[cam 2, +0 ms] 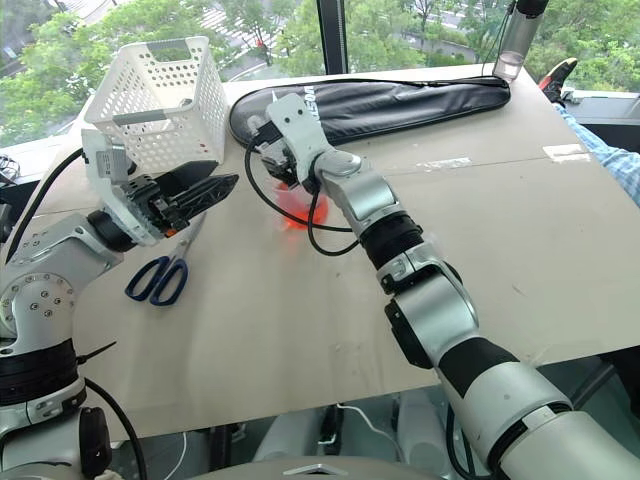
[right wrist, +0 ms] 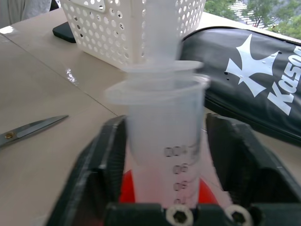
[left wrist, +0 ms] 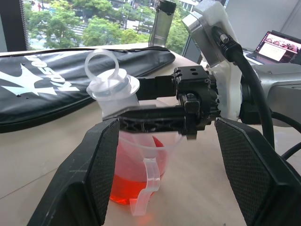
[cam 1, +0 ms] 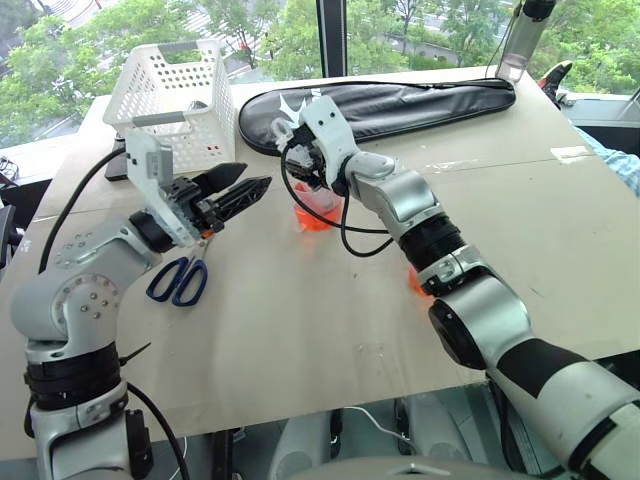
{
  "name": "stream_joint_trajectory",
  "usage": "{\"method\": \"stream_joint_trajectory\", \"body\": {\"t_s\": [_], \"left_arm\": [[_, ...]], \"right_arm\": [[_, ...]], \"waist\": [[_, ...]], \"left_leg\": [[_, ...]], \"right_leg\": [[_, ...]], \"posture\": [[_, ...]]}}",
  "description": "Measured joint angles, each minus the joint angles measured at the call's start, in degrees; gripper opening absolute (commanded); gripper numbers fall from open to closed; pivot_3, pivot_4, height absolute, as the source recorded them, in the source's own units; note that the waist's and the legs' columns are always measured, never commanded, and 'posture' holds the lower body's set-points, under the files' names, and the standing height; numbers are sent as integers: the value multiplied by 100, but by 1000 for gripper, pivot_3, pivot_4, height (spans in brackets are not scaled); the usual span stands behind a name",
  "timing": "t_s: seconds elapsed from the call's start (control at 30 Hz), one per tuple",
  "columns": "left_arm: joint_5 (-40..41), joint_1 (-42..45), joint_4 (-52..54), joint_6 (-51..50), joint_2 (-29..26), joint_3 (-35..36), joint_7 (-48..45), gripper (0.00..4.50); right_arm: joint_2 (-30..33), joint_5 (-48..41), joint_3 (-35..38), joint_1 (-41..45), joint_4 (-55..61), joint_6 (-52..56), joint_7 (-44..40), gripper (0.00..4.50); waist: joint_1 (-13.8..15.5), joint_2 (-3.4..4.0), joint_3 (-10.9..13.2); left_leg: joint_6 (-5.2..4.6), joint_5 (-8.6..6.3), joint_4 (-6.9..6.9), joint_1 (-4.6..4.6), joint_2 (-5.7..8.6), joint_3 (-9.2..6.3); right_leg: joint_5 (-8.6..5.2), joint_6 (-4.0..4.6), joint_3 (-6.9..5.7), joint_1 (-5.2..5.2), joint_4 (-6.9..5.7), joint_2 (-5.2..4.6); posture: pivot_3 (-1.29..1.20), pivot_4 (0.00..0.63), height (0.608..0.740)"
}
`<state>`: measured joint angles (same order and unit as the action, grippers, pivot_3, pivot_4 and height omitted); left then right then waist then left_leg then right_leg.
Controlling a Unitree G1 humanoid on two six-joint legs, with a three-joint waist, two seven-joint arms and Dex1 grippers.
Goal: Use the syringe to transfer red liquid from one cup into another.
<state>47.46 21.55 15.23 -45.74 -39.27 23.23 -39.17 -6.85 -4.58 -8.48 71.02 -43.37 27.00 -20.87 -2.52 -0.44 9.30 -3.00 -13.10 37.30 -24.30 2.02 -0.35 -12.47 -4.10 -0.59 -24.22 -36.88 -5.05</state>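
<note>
The spouted beaker (left wrist: 141,174) stands mid-table with red liquid (left wrist: 127,186) in its lower part. The syringe (right wrist: 162,132) stands upright in it, its white plunger ring (left wrist: 101,63) on top. My right gripper (right wrist: 164,125) reaches in over the beaker and is closing on the syringe barrel, one finger on each side. My left gripper (cam 1: 255,178) hovers open to the left of the beaker, pointing at it without touching. A small orange-red patch (cam 1: 415,282) peeks from behind my right forearm; the other cup is hidden.
A white perforated basket (cam 1: 170,85) stands at the back left and a black racket bag (cam 1: 400,100) lies behind the beaker. Blue-handled scissors (cam 1: 180,280) lie under my left arm. A grey bottle (cam 1: 520,40) stands at the far edge. A person's sleeve (cam 2: 600,140) shows at the right.
</note>
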Motion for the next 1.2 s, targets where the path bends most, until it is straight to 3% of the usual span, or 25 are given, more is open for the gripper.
{"method": "stream_joint_trajectory", "body": {"t_s": [0.27, 0.67, 0.87, 1.2], "left_arm": [[63, 168, -54, -11, 4, -4, 84, 3285], [317, 1983, -1488, -805, -235, -346, 238, 3285], [-137, 2775, -2280, -641, -437, -823, -283, 3285], [-834, 2916, -2740, -93, -443, -1273, -951, 3285]], "right_arm": [[83, 59, 2, -14, 138, -82, -67, 1465], [73, -274, 277, -814, 1609, -173, -135, 1465], [-43, -276, 301, -1015, 1671, -388, 3, 1465], [-122, -296, 301, -1075, 1815, -492, 96, 1465]], "waist": [[2, 0, 1], [3, -5, 1], [-23, -5, 1], [-5, -5, 2]], "left_leg": [[0, 0, 0, -2, 0, 0], [0, 1, 2, -5, 2, -6], [0, 1, -1, -5, 2, 0], [1, 1, 0, -13, 2, 0]], "right_leg": [[0, 0, -1, 0, 0, 0], [0, -1, -6, -1, -4, 4], [0, -1, -1, -7, -4, 6], [0, -1, 0, -13, -4, 5]], "posture": [[0, 150, 724], [0, 150, 724], [0, 150, 724], [0, 150, 724]]}}
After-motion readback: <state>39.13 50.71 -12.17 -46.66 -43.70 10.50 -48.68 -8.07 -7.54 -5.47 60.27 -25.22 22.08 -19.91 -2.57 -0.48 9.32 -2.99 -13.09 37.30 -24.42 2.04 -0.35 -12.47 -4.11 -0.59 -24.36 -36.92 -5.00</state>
